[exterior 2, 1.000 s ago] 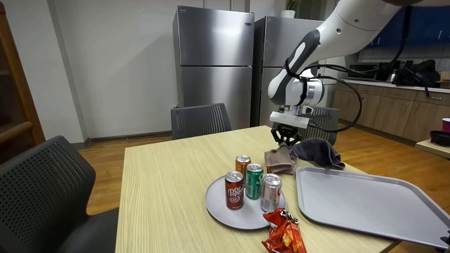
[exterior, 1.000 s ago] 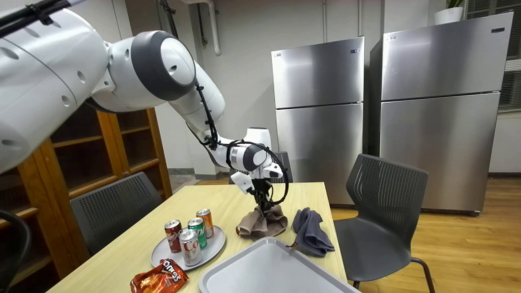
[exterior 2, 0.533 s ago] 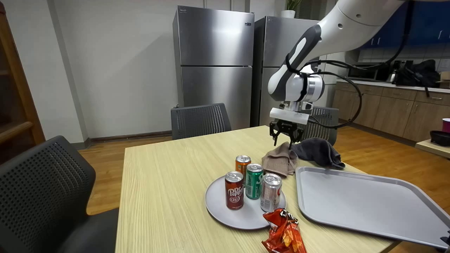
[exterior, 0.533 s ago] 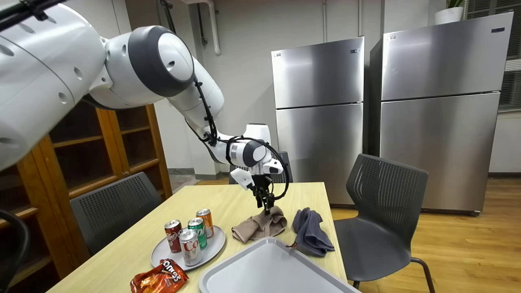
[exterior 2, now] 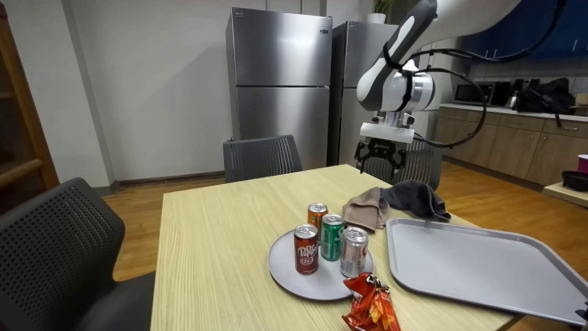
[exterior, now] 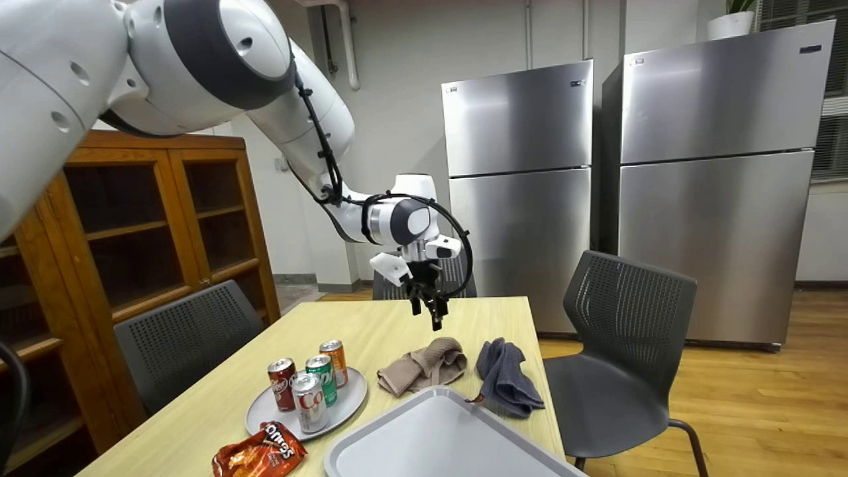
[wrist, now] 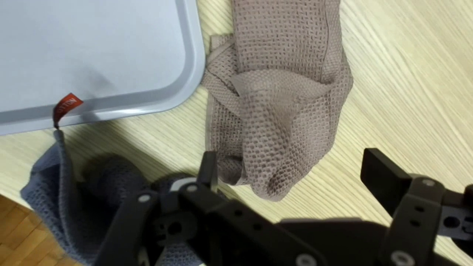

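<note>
My end effector [wrist: 290, 168]: spread, empty. Crumpled brown woven-cloth towel [wrist: 284, 99], twelve o'clock in the wrist view: loose folds could snag me.

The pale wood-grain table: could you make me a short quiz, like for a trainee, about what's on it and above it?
1. How many cylindrical metal drink cans stand on the round grey plate?
2. True or false: the black two-fingered pincer is gripping the crumpled brown woven cloth.
3. In the wrist view, what is the small red fabric tag attached to?
(a) the brown cloth
(b) the crumpled dark blue-grey cloth
(c) the flat grey tray

Key
1. Four.
2. False: the pincer hangs open above the brown cloth.
3. b
</note>
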Controlling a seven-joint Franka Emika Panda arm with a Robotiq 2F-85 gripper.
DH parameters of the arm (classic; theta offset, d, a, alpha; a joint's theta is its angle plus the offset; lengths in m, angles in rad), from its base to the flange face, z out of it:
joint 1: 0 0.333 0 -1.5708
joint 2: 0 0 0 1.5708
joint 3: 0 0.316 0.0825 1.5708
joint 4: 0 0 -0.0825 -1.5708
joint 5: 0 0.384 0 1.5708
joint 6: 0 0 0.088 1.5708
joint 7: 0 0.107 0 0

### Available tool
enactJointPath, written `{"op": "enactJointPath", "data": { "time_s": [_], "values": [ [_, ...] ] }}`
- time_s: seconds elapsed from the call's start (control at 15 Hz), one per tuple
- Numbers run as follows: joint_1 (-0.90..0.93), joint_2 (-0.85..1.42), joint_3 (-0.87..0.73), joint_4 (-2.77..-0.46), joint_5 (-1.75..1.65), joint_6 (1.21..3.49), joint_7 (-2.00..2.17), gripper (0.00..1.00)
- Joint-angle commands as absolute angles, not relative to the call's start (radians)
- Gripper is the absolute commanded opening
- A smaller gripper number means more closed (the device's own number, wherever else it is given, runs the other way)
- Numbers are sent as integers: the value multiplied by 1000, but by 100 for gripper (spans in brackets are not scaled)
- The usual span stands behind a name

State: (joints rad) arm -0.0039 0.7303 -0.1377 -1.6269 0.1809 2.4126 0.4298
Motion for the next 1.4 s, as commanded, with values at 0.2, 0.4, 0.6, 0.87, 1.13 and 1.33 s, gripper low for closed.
{"op": "enactJointPath", "data": {
  "time_s": [0.2,0.4,0.6,0.87,1.13,1.33],
  "values": [
    [-8,653,-140,-1711,130,2391,423,100],
    [-8,629,-140,-1741,125,2391,419,100],
    [-8,629,-140,-1746,125,2391,418,100],
    [-8,629,-140,-1746,125,2391,418,100],
    [-7,629,-140,-1746,125,2391,418,100],
    [-7,629,-140,-1746,125,2391,418,100]
  ]
}}
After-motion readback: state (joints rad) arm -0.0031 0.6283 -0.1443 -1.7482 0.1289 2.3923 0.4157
